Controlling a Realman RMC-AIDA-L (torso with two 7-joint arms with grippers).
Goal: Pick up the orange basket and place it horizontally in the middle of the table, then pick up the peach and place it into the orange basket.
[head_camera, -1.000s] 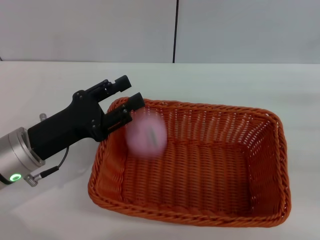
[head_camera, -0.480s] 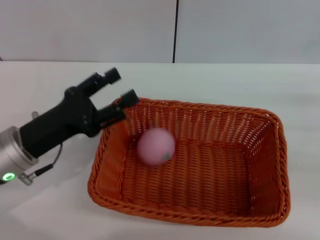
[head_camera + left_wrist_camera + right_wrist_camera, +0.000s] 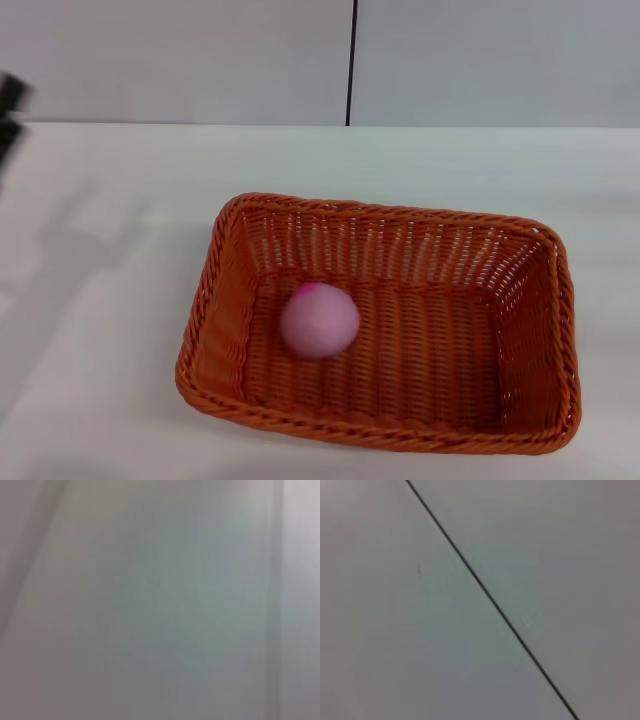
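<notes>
Left gripper [image 3: 8, 105]: only a dark blurred sliver is showing at the far left edge of the head view, high above the table's left side; whether its fingers are spread or closed cannot be told. It is holding nothing that can be seen.
Right gripper: not appearing in the head view; its wrist camera is facing a plain grey surface crossed by one thin dark line.
Peach [image 3: 319, 320]: resting on the basket floor, left of centre, near the left wall but apart from it, its darker pink spot facing up and back.
Orange basket [image 3: 545, 300]: sitting flat on the table, long side running across the view, a little right of middle and close to the near edge.
Handling, as a judgement: the peach is looking light, smooth and round, so it is likely to roll on the woven floor; any regrasp would best be taken across its widest part from above. The basket is looking light and stiff, best pinched at the braided rim.
Edges and room: the sloping walls are penning the fruit in on all sides. The table [image 3: 120, 200] is lying bare left of and behind the basket, giving wide room there; the front rim is sitting near the bottom of the view.
Task progress: the peach's placement is appearing done.
</notes>
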